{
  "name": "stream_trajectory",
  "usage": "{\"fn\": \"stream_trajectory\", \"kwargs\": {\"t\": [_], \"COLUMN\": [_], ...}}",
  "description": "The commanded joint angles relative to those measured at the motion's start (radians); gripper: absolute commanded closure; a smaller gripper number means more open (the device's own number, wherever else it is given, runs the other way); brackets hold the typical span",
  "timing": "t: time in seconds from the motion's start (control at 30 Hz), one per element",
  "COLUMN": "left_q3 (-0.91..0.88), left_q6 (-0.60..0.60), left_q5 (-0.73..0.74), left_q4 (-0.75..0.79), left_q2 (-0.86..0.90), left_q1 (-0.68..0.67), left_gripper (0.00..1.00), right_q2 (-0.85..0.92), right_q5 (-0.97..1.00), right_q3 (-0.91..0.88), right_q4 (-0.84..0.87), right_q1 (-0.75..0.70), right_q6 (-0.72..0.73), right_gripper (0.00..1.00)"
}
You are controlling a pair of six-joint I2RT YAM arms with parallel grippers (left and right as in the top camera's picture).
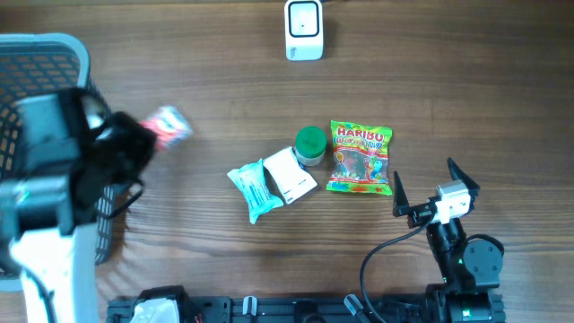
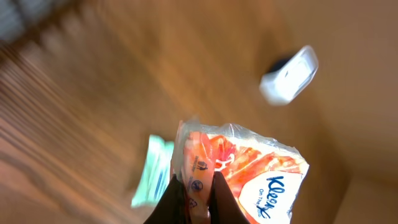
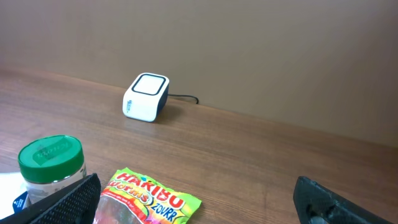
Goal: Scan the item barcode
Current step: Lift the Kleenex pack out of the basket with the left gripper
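1. Left pincer (image 2: pixel 194 186), closest to its wrist camera, is clenched on one edge of a Kleenex pack (image 2: pixel 249 168). The dark fingers (image 2: pixel 221 199) pinch the orange-and-white wrapper.
2. From overhead, that pack (image 1: pixel 170 124) is held off the desk (image 1: pixel 224 90), just beside the basket (image 1: pixel 54 54) at the left edge.
3. It is well apart from the scanner (image 1: pixel 304 30), a white block at the far middle of the desk.
4. The left wrist view is blurred. A pale green shape below the pack may be the teal pack (image 1: pixel 254 190), but I cannot be sure.
5. Right pincer (image 1: pixel 423 175) is released, its jaws wide and holding nothing, near the desk's front right.
6. Just left of it lies a Haribo bag (image 1: pixel 360 158), flat and face up.
7. A green-lidded jar (image 1: pixel 310 144) stands upright beside the bag.
8. A white box (image 1: pixel 291 175) touches the jar, and the teal pack lies against the box.
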Motion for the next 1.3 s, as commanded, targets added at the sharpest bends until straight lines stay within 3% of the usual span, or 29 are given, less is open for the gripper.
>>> {"fn": "stream_trajectory", "kwargs": {"t": [0.0,0.17,0.4,0.6,1.0,1.13,1.27], "left_q3": [-0.072,-0.109,-0.109,-0.109,-0.109,-0.108,-0.020], "left_q6": [-0.020,-0.203,-0.208,-0.208,-0.208,-0.227,-0.338], "left_q5": [0.016,0.040,0.305,0.515,0.492,0.394,0.162], "left_q4": [0.012,0.011,0.015,0.019,0.023,0.123,0.130], "left_q2": [0.098,0.291,0.553,0.635,0.634,0.634,0.628], "left_q1": [-0.167,-0.362,-0.465,-0.464,-0.465,-0.474,-0.473], "left_gripper": [0.96,0.96,0.96,0.96,0.96,0.96,0.96], "right_q2": [-0.005,-0.005,-0.005,-0.005,-0.005,-0.005,-0.005], "right_q5": [0.015,0.015,0.015,0.015,0.015,0.015,0.015], "right_q3": [-0.001,-0.001,-0.001,-0.001,-0.001,-0.001,-0.001], "right_q4": [0.004,0.003,0.003,0.003,0.003,0.003,0.004], "right_q1": [0.003,0.003,0.003,0.003,0.003,0.003,0.003], "right_q6": [-0.009,-0.009,-0.009,-0.010,-0.009,-0.009,-0.009], "right_gripper": [0.00,0.00,0.00,0.00,0.00,0.00,0.00]}}
